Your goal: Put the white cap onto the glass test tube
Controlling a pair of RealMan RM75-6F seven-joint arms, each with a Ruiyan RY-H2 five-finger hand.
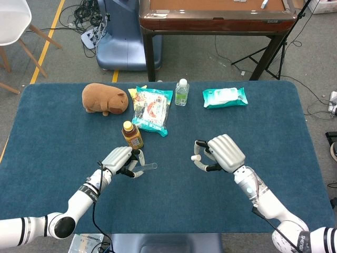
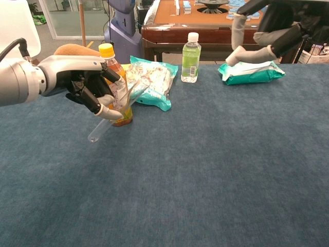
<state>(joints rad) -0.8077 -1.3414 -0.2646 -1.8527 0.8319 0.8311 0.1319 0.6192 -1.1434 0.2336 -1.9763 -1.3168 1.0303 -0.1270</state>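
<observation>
My left hand [image 1: 122, 161] grips the clear glass test tube [image 1: 148, 167] and holds it off the blue table [image 1: 174, 200], just in front of the orange tea bottle. In the chest view the left hand [image 2: 85, 85] has the tube [image 2: 103, 128] tilted, its lower end pointing down to the left. My right hand [image 1: 225, 153] hovers at mid-table, a short gap to the right of the tube. It pinches the small white cap [image 1: 195, 157] at its fingertips. From the chest camera the right hand [image 2: 270, 31] shows at the top right, raised above the table.
An orange tea bottle [image 1: 131, 135] stands right behind the left hand. Further back lie a snack bag [image 1: 152, 109], a small water bottle [image 1: 181, 91], a green wipes pack [image 1: 225, 97] and a brown plush animal [image 1: 104, 98].
</observation>
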